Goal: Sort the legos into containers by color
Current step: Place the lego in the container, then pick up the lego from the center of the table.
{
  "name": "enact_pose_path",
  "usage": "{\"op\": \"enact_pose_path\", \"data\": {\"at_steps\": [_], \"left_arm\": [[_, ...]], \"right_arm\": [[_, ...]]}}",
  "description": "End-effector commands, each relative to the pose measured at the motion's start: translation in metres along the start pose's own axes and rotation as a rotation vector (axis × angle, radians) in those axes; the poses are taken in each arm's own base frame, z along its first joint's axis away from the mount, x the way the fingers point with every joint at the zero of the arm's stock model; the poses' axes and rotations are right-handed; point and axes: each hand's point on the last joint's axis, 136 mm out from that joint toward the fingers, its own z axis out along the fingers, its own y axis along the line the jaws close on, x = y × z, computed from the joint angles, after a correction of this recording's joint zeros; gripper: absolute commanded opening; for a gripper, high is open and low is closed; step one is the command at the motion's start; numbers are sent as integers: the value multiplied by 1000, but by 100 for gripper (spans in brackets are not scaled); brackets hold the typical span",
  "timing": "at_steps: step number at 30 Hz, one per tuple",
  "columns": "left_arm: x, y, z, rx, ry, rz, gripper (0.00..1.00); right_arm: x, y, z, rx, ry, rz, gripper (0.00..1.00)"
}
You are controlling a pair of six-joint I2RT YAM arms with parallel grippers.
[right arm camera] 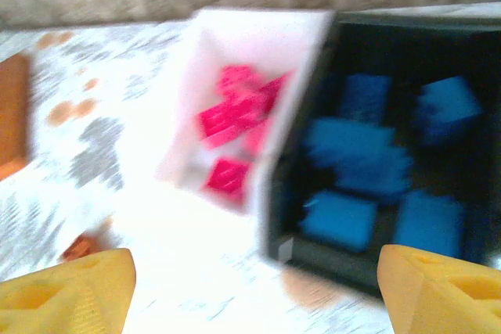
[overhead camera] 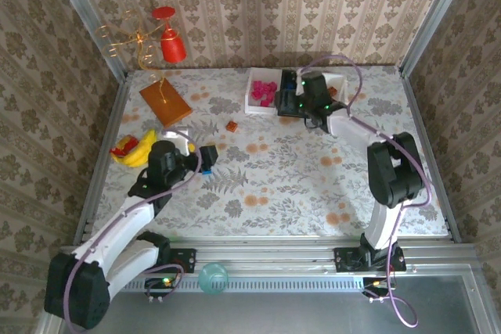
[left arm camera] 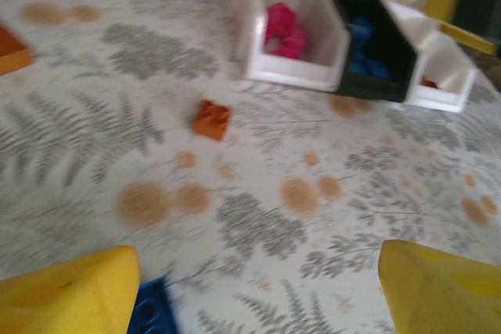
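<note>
Blue legos lie in the black container just ahead of the right fingers, which are spread wide. Another blue lego lies well below the spread left fingers. An orange lego lies ahead of them on the floral-patterned counter, with damask wallpaper around.

Three trays side by side far on the table, loose brick before them leftward, board at far left

Blurred past counting in the right wrist view: blue legos in black tray. Cropped by left wrist view's bottom edge: probably a blue lego.
</note>
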Motion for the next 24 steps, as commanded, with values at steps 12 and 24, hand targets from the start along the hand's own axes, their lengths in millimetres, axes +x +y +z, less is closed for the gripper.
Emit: {"op": "enact_pose_path", "data": {"at_steps": [12, 24], "left_arm": [[53, 64, -33, -177, 38, -171, 81], [48, 88, -51, -273, -45, -201, 83]], "right_arm": [[162, 211, -14, -472, 191, -399, 85], [215, 239, 9, -506, 258, -555, 84]]}}
